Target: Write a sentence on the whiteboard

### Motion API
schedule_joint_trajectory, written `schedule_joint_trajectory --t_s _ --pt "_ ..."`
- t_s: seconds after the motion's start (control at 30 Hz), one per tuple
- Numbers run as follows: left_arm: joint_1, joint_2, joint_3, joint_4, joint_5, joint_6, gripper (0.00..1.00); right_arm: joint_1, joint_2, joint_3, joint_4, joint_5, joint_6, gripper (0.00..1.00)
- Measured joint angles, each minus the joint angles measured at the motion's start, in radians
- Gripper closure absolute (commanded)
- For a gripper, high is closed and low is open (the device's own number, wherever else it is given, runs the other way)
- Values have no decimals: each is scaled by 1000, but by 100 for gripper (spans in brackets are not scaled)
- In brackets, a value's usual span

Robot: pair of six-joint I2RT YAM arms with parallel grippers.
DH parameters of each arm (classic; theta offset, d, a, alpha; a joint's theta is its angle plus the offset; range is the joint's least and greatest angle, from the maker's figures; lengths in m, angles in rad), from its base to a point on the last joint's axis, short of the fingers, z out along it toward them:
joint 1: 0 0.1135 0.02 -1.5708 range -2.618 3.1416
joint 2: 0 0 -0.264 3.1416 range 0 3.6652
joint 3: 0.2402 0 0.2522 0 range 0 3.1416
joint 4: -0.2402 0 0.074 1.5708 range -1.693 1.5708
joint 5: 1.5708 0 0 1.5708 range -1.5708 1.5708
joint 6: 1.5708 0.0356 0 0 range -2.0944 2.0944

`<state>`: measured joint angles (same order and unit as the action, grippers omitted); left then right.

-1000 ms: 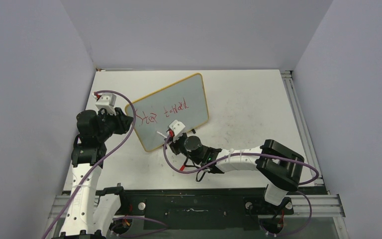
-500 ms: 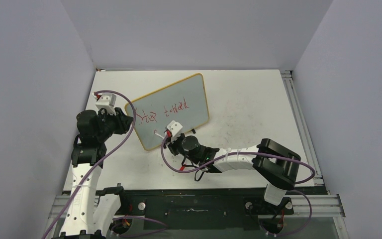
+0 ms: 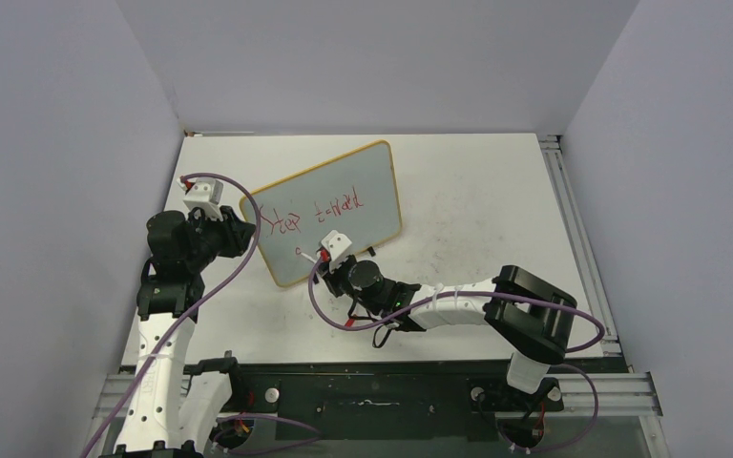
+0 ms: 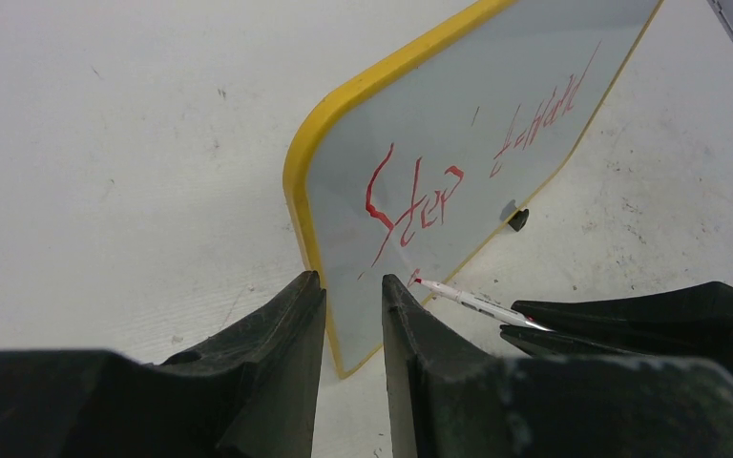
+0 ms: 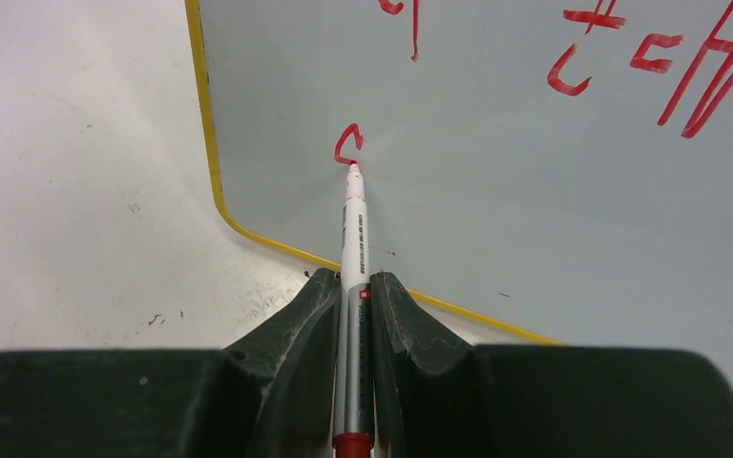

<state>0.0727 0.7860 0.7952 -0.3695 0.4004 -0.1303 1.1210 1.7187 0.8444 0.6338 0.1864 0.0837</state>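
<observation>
Shifted leftward, right hand [image 5: 353, 282] clenches marker [image 5: 354, 224], tip touching whiteboard [image 5: 534, 210] under sentence [image 4: 427, 200].

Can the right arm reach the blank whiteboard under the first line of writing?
Likely yes. The right gripper holds the marker with its tip at the whiteboard by a small red stroke, and nothing blocks the bare board beside it.

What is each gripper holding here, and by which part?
Right gripper: the marker, pinched by the rear of its barrel, tip on the whiteboard. Left gripper: nothing, its fingers part open and empty.
</observation>
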Motion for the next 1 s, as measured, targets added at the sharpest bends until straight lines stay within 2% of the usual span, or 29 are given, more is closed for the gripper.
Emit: schedule_joint_trajectory --t_s 1.0 --pt "0 0 0 0 0 0 73 0 0 2 1 13 -27 95"
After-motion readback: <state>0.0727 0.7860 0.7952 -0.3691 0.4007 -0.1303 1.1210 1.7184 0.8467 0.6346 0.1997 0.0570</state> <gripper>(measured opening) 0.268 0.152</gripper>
